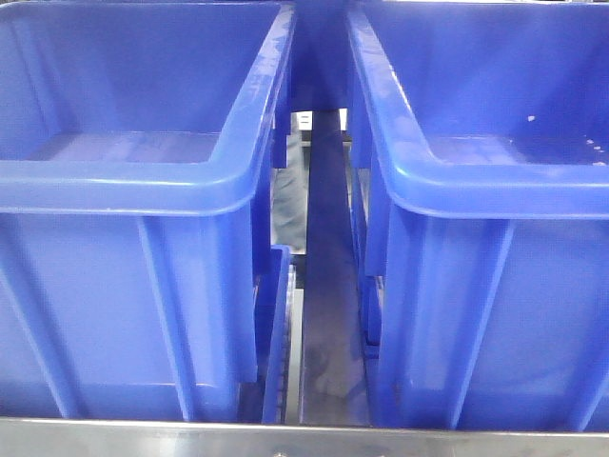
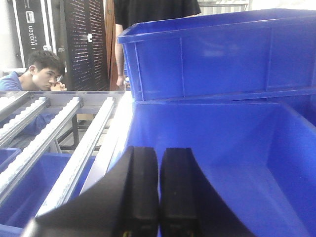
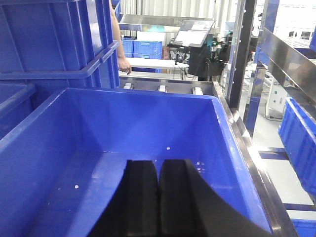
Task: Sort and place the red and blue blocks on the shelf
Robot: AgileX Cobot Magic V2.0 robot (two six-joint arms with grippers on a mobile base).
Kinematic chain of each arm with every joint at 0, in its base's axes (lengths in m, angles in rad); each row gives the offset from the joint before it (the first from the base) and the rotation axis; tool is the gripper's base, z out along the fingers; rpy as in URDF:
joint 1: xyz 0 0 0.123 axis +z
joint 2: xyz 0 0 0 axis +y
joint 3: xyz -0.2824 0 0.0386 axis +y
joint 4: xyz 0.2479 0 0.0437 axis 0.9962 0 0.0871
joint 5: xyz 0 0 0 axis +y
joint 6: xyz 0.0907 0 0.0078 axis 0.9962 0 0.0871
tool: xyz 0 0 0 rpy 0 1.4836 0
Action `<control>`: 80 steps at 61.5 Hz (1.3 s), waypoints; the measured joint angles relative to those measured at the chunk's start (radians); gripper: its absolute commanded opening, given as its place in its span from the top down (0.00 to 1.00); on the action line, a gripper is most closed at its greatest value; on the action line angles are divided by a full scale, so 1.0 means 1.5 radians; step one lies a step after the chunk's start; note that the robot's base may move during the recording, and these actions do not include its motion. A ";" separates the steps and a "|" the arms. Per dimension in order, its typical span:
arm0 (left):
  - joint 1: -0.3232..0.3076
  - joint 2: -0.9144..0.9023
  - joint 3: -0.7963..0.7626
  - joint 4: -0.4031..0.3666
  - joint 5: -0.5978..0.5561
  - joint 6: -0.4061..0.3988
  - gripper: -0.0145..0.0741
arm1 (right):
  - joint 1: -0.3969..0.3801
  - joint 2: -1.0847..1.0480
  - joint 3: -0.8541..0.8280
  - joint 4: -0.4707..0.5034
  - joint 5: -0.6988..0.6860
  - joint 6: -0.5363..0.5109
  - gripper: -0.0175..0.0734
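Two large blue bins are seen side by side in the front view, the left bin (image 1: pixel 143 181) and the right bin (image 1: pixel 485 181), separated by a narrow gap in which a steel rail of the shelf (image 1: pixel 328 286) runs away from the camera. A steel edge crosses the bottom of that view. The interiors of both bins appear bare as far as they are visible.

In the left wrist view, the left gripper (image 2: pixel 158 197) is held over the open top of a blue bin (image 2: pixel 237 148); its two black fingers are pressed together with no gap and nothing is seen between them. A second blue bin (image 2: pixel 222 54) is stacked or set higher behind. White roller tracks (image 2: pixel 64 148) of the shelf run along the left, and a seated person (image 2: pixel 44 69) is seen in the background, with another person standing behind the upper bin.

In the right wrist view, the right gripper (image 3: pixel 158 202) is likewise closed, finger against finger, empty, and poised above a blue bin (image 3: pixel 148 128) whose floor carries a few pale specks.

Neither the red nor the blue block is visible in any view; their location cannot be told.
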 measured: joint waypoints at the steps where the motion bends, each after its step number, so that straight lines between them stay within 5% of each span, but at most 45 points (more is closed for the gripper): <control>1: 0.000 0.000 0.000 0.000 0.000 0.000 0.70 | 0.000 0.000 0.000 0.000 0.001 0.000 0.75; 33: 0.000 0.000 0.000 0.000 0.000 0.000 0.70 | -0.003 -0.028 0.024 0.000 0.006 0.000 0.75; 65: 0.000 0.000 0.000 0.000 0.001 0.000 0.70 | -0.007 -0.167 0.276 0.000 -0.107 0.000 0.75; 80: 0.000 0.000 0.000 0.000 0.001 0.000 0.70 | -0.007 -0.167 0.295 0.001 -0.135 0.028 0.75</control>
